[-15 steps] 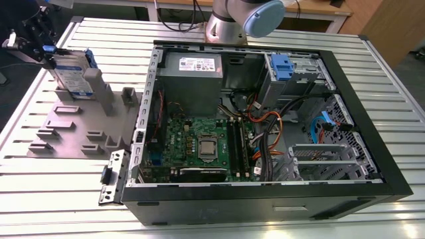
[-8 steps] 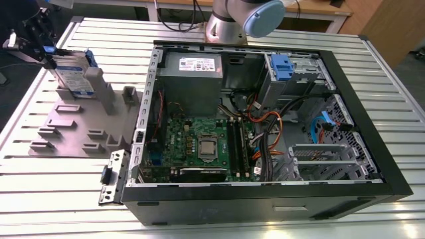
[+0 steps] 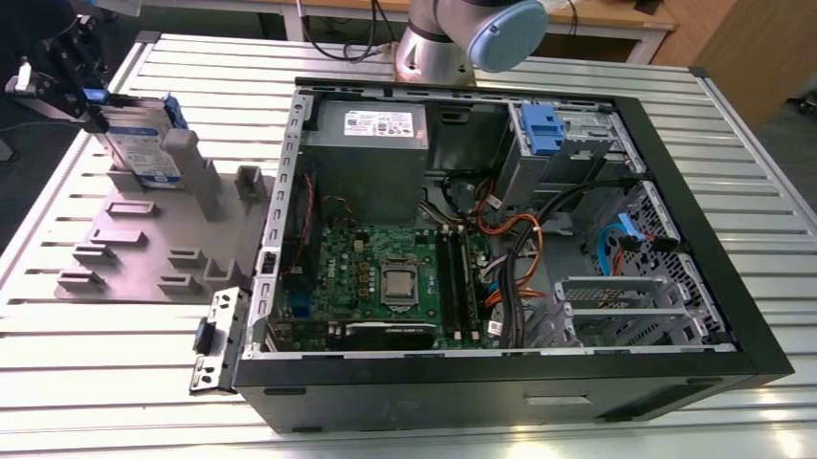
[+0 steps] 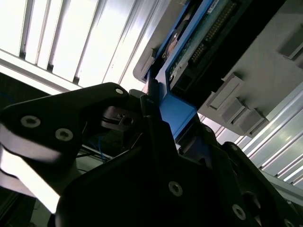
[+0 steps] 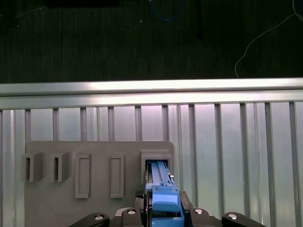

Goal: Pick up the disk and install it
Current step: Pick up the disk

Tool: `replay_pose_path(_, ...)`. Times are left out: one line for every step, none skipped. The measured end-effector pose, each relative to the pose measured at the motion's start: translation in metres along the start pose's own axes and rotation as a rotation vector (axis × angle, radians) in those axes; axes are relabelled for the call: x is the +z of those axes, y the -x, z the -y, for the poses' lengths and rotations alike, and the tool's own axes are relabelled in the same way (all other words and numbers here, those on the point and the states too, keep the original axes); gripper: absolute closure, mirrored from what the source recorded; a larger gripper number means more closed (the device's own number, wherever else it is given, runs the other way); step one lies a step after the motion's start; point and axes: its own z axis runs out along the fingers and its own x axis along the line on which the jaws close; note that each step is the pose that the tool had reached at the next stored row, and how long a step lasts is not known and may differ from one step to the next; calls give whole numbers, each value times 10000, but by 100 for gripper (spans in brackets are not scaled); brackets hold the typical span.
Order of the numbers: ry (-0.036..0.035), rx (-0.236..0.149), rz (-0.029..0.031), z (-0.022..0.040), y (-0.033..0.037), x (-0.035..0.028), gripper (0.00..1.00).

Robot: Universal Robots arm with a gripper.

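The claw (image 4: 152, 100) is closed down narrow on the blue frame of the disk (image 4: 179, 112), its black fingers (image 4: 154, 137) pinching the frame's end from both sides. The first wrist view shows the same pinch, with the claw (image 5: 164, 213) astride the disk (image 5: 163, 198). In the exterior view the claw (image 3: 79, 96) sits at the upper end of the disk (image 3: 138, 145), which stands on edge, leaning a little, in a slot at the back of the grey holder (image 3: 141, 244). Whether its lower edge has cleared the slot is hard to tell, though it looks seated. The holder lies on the slatted counter (image 3: 115, 363), just beside the open case (image 3: 447, 394), on the exterior view's left. The grip is on a thin plastic rim rather than the metal body, so I judge the disk could pivot or slip free if it drags on the slot walls. A crooked pull could also jam it and lift the holder with it. Further off, the cables (image 3: 511, 234) crowding the case could snag the frame during fitting.
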Motion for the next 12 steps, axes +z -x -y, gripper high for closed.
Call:
replay_pose_path(-2,0,-6,0,0,1,63)
replay_pose_path(-2,1,-14,0,0,1,63)
replay_pose_path(-3,1,-25,0,0,1,63)
replay_pose_path(-3,1,-33,0,0,1,63)
replay_pose_path(-3,0,-36,0,0,0,63)
replay_pose_path(-2,-1,-46,0,0,0,63)
replay_pose_path(-3,-1,-49,0,0,0,63)
replay_pose_path(-2,-1,-49,0,0,0,63)
replay_pose_path(-3,-1,-49,0,0,0,63)
replay_pose_path(-3,-1,-49,0,0,-1,63)
replay_pose_path(-1,-1,-49,0,1,-6,63)
replay_pose_path(-2,-1,-49,0,1,-13,63)
